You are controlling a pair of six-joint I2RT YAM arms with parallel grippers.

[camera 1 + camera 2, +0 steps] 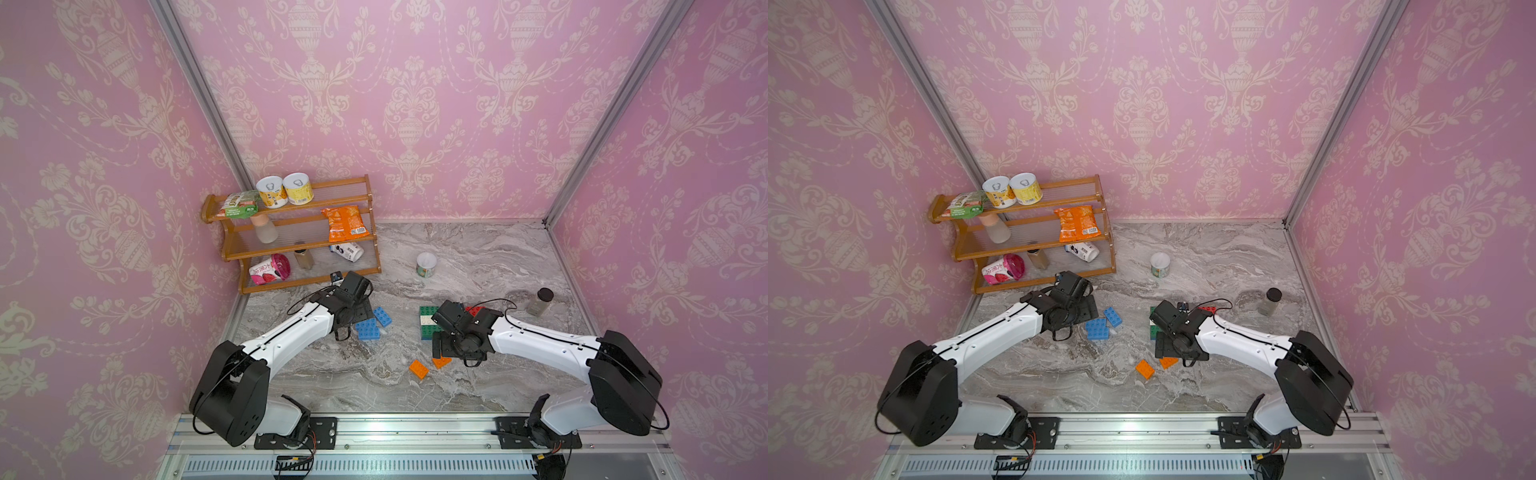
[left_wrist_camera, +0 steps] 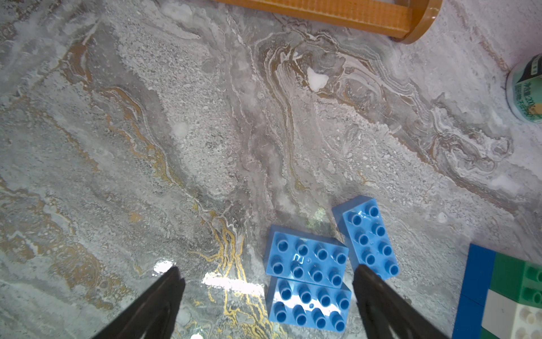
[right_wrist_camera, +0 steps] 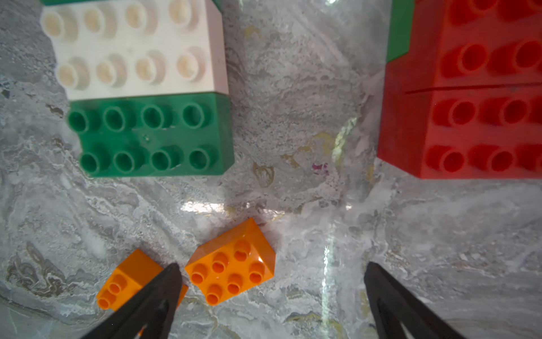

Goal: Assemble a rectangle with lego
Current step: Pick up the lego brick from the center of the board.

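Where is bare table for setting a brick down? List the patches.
Free: front strip between the orange bricks and the rail; far corner behind the white tin and jar. Crowded: around the right gripper, by the green-white stack.

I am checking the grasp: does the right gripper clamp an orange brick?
No, the right gripper stands wide open, and the larger orange brick lies flat on the table.

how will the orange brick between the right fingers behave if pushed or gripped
The orange brick looks like rigid plastic with flat sides, so it should grip firmly. Its glossy top may be slippery. Lying flat on the table, it would likely slide, not roll.
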